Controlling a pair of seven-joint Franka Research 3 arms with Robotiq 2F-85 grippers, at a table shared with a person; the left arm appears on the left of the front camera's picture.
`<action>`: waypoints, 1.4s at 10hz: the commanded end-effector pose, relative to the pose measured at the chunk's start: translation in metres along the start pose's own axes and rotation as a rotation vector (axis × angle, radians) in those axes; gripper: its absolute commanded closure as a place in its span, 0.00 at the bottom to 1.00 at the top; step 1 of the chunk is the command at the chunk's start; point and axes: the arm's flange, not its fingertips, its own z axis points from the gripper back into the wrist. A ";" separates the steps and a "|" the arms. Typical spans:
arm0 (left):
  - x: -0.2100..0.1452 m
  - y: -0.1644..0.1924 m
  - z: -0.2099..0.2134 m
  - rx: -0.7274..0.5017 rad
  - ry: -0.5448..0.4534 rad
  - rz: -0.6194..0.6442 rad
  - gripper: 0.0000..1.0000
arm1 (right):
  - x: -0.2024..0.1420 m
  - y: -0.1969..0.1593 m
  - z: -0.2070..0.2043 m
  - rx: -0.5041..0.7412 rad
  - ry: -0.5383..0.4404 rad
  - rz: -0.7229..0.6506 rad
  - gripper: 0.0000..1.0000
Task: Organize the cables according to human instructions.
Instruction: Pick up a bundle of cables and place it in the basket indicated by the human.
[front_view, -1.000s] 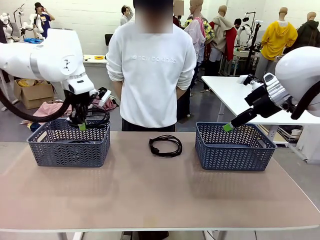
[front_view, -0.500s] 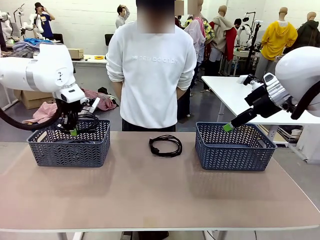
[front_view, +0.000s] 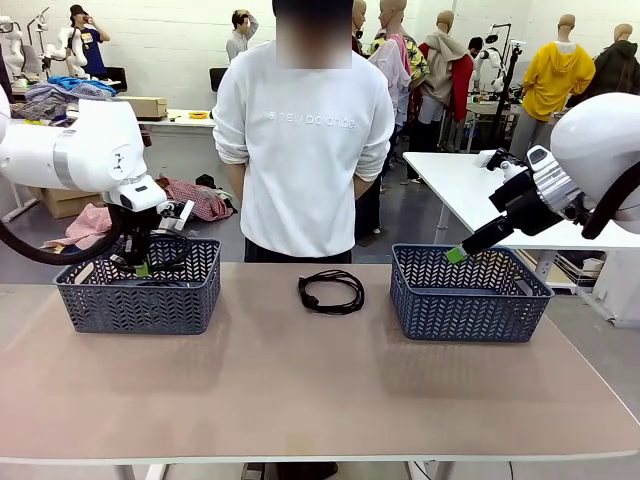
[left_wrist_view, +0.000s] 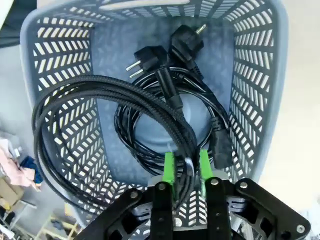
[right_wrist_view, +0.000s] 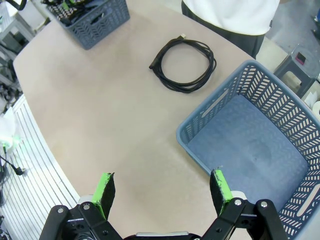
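Left wrist view, left gripper (left_wrist_view: 184, 167) clamped on a braided cable coil (left_wrist_view: 100, 95), blue basket (left_wrist_view: 250, 75) directly beneath, perhaps two more cords (left_wrist_view: 165, 85) on its floor, right gripper (right_wrist_view: 164, 192) spread wide, empty, table coil (right_wrist_view: 184, 64) ahead of it.

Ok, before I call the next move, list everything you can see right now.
baskets: two, blue-grey; left basket and right basket near the table's far edge
loose cable: one, black coil, on the table between the baskets
held cable: one, black braided coil, hanging over the left basket
cords in the left basket: black, coiled on its floor; two wall plugs show, so likely two
table: one, tan
person: one, white top, standing at the far side
left gripper: shut on the held cable
right gripper: open, above the right basket's near rim
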 end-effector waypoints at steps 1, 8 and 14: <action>-0.003 0.004 0.002 0.014 0.019 0.021 0.49 | 0.001 -0.002 0.000 0.016 -0.023 0.002 0.00; -0.010 0.005 0.018 -0.018 0.010 0.030 0.06 | 0.001 -0.002 0.000 0.016 -0.023 0.002 0.00; -0.011 0.001 0.022 -0.014 -0.034 0.048 0.00 | 0.001 -0.002 0.000 0.016 -0.023 0.002 0.00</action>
